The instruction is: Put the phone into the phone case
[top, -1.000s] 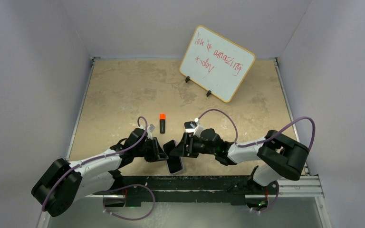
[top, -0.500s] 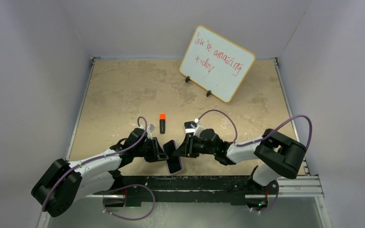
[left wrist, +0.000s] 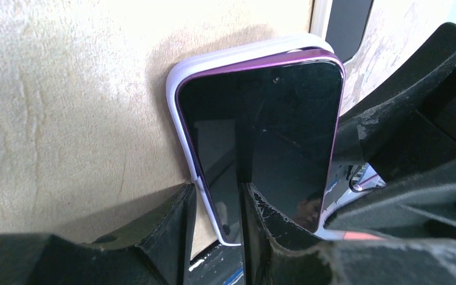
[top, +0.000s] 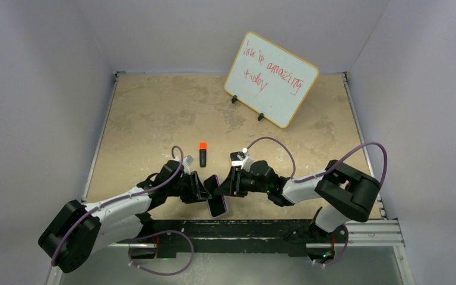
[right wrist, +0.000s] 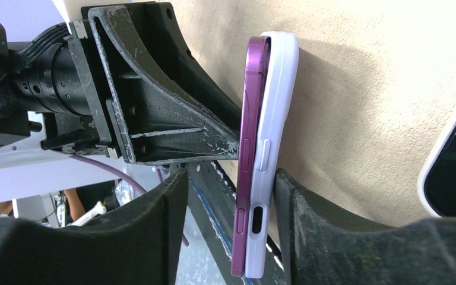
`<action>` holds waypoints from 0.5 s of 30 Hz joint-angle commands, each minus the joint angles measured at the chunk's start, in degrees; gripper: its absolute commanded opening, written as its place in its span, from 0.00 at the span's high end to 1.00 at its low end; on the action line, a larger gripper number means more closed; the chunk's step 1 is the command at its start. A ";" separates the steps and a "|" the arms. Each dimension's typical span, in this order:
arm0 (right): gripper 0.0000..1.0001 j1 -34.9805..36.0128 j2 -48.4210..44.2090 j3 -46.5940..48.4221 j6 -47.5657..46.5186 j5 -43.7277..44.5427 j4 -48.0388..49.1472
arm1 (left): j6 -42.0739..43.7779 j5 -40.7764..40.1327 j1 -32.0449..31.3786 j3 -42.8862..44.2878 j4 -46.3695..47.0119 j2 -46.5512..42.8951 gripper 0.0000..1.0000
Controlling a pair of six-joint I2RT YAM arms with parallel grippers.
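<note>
The phone point(top: 216, 202) has a black screen and a purple edge. It stands on edge near the table's front, between my two grippers. In the left wrist view the phone point(left wrist: 261, 136) lies against the lavender phone case point(left wrist: 243, 53), partly seated. The right wrist view shows the phone point(right wrist: 250, 119) and case point(right wrist: 276, 107) side by side, with a gap at the top. My left gripper point(top: 203, 193) point(left wrist: 217, 196) is shut on phone and case together. My right gripper point(top: 224, 185) point(right wrist: 228, 178) is open and straddles both, one finger against the case.
A black marker with an orange cap point(top: 202, 154) lies just behind the grippers. A whiteboard with red writing point(top: 271, 79) stands at the back right. The black rail point(top: 243, 228) runs along the table's front edge, close under the phone.
The phone and case have shifted slightly up and to the left between the grippers. The right arm has edged a little to the left. The right gripper has closed partway, and the left has opened slightly.
</note>
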 commanded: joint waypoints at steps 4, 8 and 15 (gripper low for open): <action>0.53 0.20 1.72 0.17 5.58 -5.75 18.05 | 0.36 -3.54 -0.43 1.31 -4.76 -1.99 0.73; 0.42 0.19 1.61 0.89 4.92 -5.49 15.57 | 0.41 -3.88 -0.44 1.46 -4.86 -2.74 0.78; 0.45 0.20 0.46 3.80 0.64 -2.98 5.53 | 0.78 -3.57 -0.44 1.92 -4.13 -1.05 0.77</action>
